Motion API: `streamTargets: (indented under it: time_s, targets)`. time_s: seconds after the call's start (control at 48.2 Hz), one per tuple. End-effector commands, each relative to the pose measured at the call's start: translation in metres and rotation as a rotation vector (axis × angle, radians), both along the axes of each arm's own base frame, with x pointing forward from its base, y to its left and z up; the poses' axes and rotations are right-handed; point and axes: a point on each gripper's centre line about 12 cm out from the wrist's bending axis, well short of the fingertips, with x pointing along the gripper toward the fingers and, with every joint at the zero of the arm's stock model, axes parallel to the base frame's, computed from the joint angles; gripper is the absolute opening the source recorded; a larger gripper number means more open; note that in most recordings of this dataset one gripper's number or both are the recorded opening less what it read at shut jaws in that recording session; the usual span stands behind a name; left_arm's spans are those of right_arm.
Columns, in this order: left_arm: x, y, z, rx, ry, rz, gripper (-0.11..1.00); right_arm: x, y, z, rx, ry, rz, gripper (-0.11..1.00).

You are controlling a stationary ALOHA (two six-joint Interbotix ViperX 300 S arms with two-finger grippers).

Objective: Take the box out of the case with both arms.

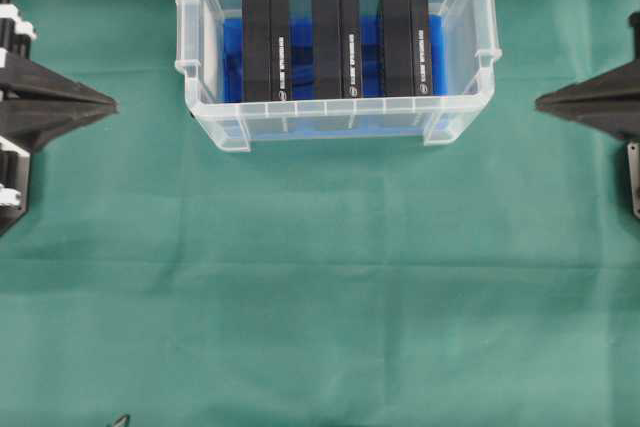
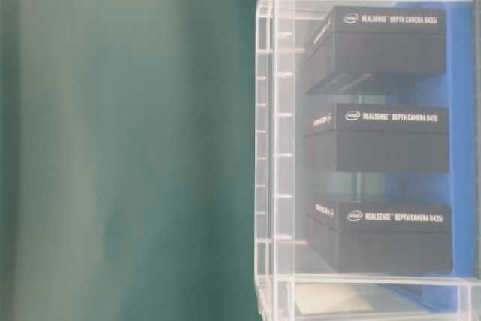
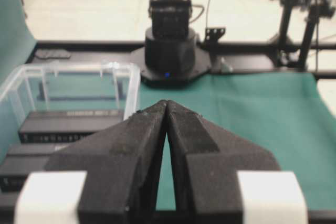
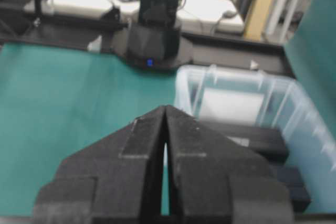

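Overhead: clear case (image 1: 338, 117) at twelve o'clock on green cloth (image 1: 320, 287), three black boxes (image 1: 335, 42) upright inside, left gripper (image 1: 112, 104) at nine, right gripper (image 1: 540, 101) at three, both well apart from its rim, table-level: boxes (image 2: 379, 137) behind ribbed wall, wrist views: left gripper (image 3: 166, 103) and right gripper (image 4: 165, 107) pinched closed, holding nothing.

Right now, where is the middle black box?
In the overhead view the middle box stands inside the clear case at the top centre, on the blue sheet, between the left box and the right box.
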Motion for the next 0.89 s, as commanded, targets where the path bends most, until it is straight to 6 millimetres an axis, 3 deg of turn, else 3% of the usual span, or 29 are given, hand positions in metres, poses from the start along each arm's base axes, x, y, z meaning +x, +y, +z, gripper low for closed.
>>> streamTargets:
  time_s: [0.0,0.311,0.435,0.643,0.871]
  targets:
    - [0.0,0.0,0.029,-0.001,-0.028,0.002,0.02,-0.001,0.0,0.035,0.014,-0.032,-0.001,0.01]
    - [0.0,0.001,0.107,-0.003,0.047,0.011,0.02,-0.003,-0.001,0.111,0.029,0.011,-0.003,0.01]
    - [0.001,0.002,0.119,-0.002,0.09,0.014,0.02,-0.001,-0.001,0.127,0.029,0.021,-0.003,0.01]
    - [0.004,0.002,0.114,-0.012,0.196,0.017,0.02,0.0,-0.001,0.114,0.042,0.159,-0.006,0.01]
    - [0.007,0.003,0.091,-0.103,0.492,0.04,0.02,-0.007,-0.001,0.076,0.189,0.564,-0.063,0.01]
